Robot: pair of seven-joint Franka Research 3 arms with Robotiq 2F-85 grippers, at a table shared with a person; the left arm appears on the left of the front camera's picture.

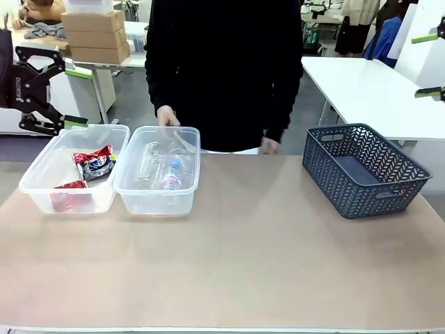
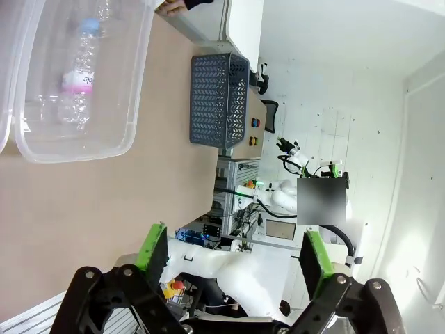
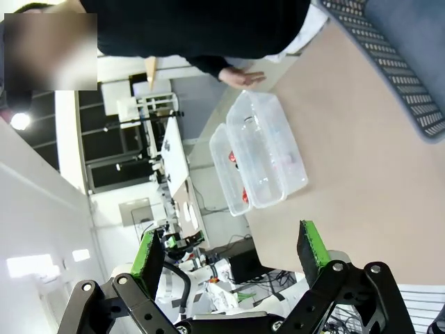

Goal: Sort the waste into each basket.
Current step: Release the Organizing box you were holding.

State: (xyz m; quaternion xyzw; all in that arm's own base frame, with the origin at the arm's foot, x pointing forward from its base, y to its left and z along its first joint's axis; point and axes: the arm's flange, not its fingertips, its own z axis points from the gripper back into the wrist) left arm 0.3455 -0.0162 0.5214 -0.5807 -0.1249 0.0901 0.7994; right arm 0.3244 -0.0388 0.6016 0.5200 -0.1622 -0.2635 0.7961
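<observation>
The left gripper [image 1: 75,96] is hanging at the far left, above the surface's [image 1: 243,264] edge, its jaws standing wide apart and gripping nothing. Just beside it, the left clear tub [image 1: 42,182] is holding crushed red and blue wrappers [image 1: 95,161]. The right clear tub [image 1: 188,182], touching the first, is holding clear plastic bottles [image 1: 172,174]; a person's hand [image 1: 167,115] is resting at its far rim. Well apart, far right, a dark grey lattice basket [image 1: 365,170] is sitting. The right gripper [image 3: 231,259] is hovering with jaws spread, carrying nothing.
</observation>
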